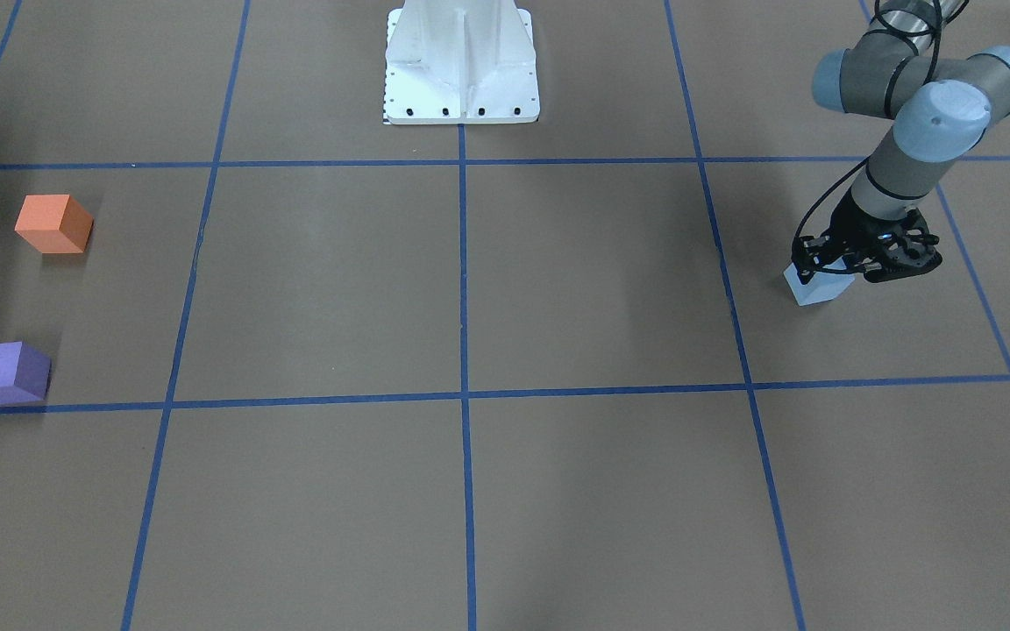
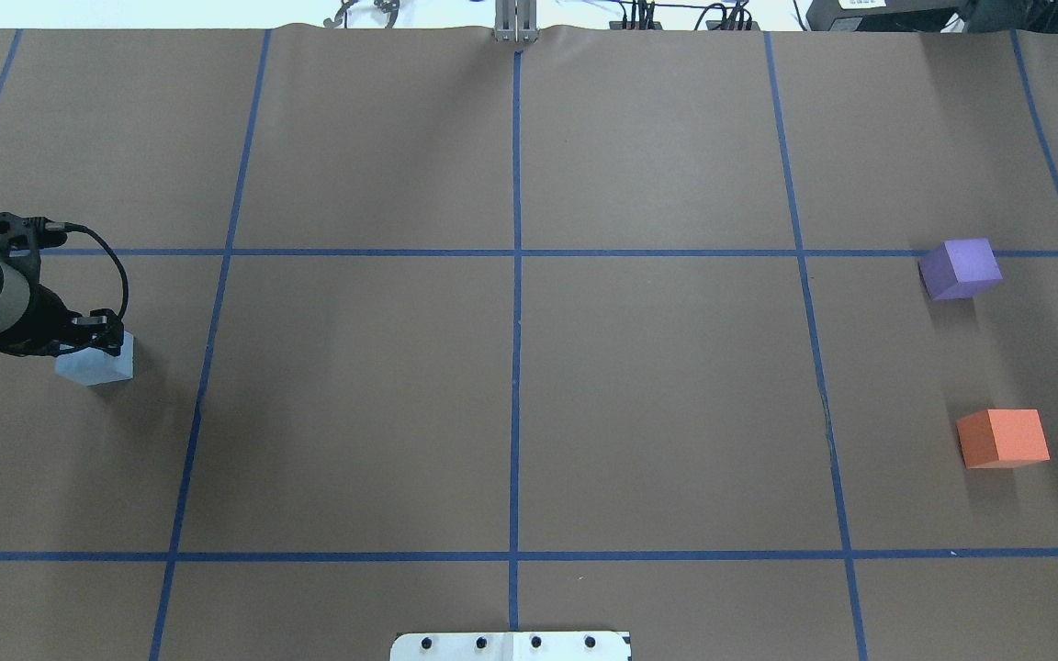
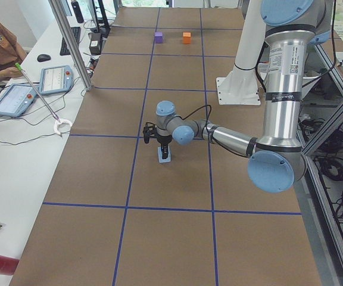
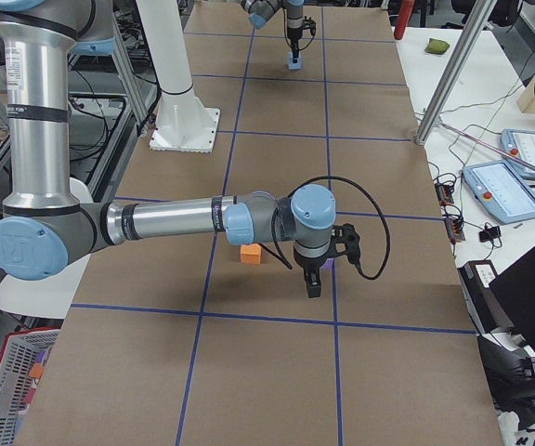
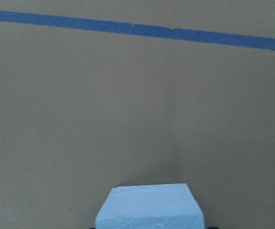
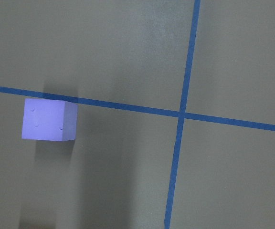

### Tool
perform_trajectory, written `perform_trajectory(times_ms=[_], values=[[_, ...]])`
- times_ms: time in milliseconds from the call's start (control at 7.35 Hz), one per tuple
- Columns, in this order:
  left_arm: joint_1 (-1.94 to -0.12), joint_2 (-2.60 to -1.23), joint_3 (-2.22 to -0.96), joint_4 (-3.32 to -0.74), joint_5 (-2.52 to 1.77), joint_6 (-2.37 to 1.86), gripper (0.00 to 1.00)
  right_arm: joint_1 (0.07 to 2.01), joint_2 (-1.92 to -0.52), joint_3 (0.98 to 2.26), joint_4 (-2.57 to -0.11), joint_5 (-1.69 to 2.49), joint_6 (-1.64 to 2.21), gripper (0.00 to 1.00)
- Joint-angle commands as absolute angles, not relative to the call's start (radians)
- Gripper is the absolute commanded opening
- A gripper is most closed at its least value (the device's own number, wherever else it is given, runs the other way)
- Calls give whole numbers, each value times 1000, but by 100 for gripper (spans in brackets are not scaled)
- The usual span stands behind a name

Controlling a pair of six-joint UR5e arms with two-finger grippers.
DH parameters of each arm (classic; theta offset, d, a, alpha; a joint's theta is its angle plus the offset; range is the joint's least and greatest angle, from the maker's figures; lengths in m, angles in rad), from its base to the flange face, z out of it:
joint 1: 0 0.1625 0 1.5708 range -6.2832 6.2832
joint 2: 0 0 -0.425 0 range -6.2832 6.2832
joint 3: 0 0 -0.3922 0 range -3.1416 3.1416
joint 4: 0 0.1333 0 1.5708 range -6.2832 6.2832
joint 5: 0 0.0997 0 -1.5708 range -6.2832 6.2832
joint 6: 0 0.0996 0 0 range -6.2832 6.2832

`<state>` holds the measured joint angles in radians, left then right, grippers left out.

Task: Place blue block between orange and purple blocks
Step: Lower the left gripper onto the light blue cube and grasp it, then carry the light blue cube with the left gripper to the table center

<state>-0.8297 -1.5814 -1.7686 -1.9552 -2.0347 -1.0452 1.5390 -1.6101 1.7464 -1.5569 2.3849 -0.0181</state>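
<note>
- The left gripper (image 1: 823,273) points down at the robot's left end of the table (image 1: 558,289), with its jaws narrowed onto the blue block (image 1: 816,289).
- In the left wrist view the pale blue block fills the bottom middle, and a dark fingertip edge shows at each lower corner, touching its sides.
- The blue block sits at table level inside one taped square. I cannot tell whether it rests on the paper or is raised a hair.
- The orange block (image 1: 53,223) and the purple block (image 1: 5,372) stand at the robot's right end, well apart from the blue block.
- These two are near each other but not touching. The orange one is closer to the robot's base (image 1: 461,66), and the purple one is farther out.
- The purple block's outer edge lies on a blue tape line (image 6: 128,107), near a crossing of lines.
- The right gripper (image 4: 313,283) hangs pointing down just beside the purple block and partly hides it in the right side view. It shows in that view only, so I cannot tell whether its jaws are wide or narrow.
- The right wrist view shows the purple block upright at the left of the picture.
</note>
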Motion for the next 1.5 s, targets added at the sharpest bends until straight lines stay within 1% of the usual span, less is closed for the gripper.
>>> perform_trajectory(times_ms=[0, 272, 408, 544, 680, 953, 1089, 1225, 1361], values=[[-837, -1582, -1854, -1907, -2110, -1045, 0, 1525, -1608, 1750, -1557, 2378, -18, 100], [-842, -1606, -2030, -1722, -2111, -1045, 0, 1523, -1618, 1743, -1551, 2381, -18, 100], [-844, -1711, -2069, -1592, -2109, -1046, 0, 1523, -1624, 1743, -1551, 2385, -12, 100], [-836, -1888, -2066, -1436, -2103, -1055, 0, 1523, -1623, 1743, -1551, 2385, 0, 100], [-792, -2049, -2053, -1302, -2099, -1060, 0, 1523, -1621, 1744, -1551, 2388, 9, 100], [-682, -2239, -1943, -1247, -1990, -1063, 0, 1523, -1617, 1744, -1551, 2388, 9, 100], [-655, -2334, -1831, -1253, -1977, -1065, 0, 1523, -1618, 1746, -1551, 2390, 9, 100], [-641, -2458, -1699, -1256, -1979, -1078, 0, 1523, -1620, 1746, -1551, 2388, 9, 100], [-621, -2518, -1590, -1325, -1977, -1142, 0, 1523, -1618, 1747, -1551, 2388, 9, 100]])
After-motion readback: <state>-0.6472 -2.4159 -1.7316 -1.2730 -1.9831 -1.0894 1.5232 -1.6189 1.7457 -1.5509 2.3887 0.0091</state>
